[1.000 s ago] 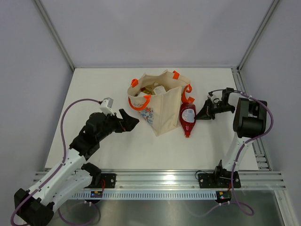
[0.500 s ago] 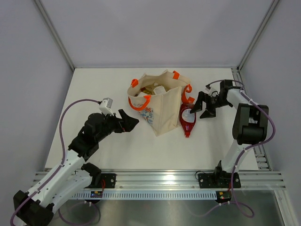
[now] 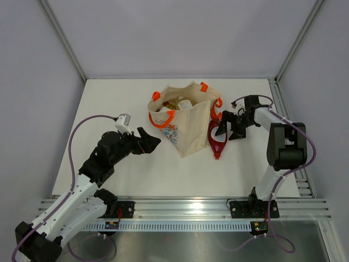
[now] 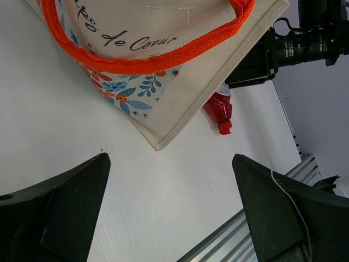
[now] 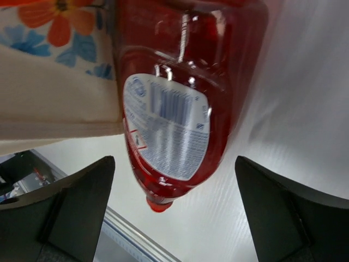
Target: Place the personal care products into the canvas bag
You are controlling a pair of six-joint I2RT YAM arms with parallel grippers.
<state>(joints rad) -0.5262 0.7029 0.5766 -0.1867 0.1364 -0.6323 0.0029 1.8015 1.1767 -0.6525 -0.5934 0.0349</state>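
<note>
Reaching further to its left than a second ago, the right gripper (image 3: pixel 224 126) has left its spot beside the red bottle (image 3: pixel 217 144) and now sits over the bottle's upper body, hiding that part from the overhead camera. Half a second ago it was only at the bottle's right edge. Its jaws stand wide apart: in the right wrist view the red bottle (image 5: pixel 174 109) fills the space ahead of the right gripper (image 5: pixel 175 159), with one dark finger (image 5: pixel 71 213) out to each side and neither one touching the plastic.

The bottle itself has not shifted. It lies flat on the white table (image 3: pixel 120 103), pressed along the right side of the canvas bag (image 3: pixel 188 128), cap pointing toward the near edge.

The bag stands upright where it was, mouth open, orange handles (image 3: pixel 162 119) draped over its rim. A white bottle (image 3: pixel 185 103) shows inside, with something yellow beside it.

The left gripper (image 3: pixel 151 140) has stayed put, hovering over bare table just left of the bag's near corner, jaws spread and holding nothing. From the left wrist, the left gripper (image 4: pixel 169 161) faces the floral corner of the canvas bag (image 4: pixel 207 60), and the red bottle (image 4: pixel 220 109) peeks out past it
</note>
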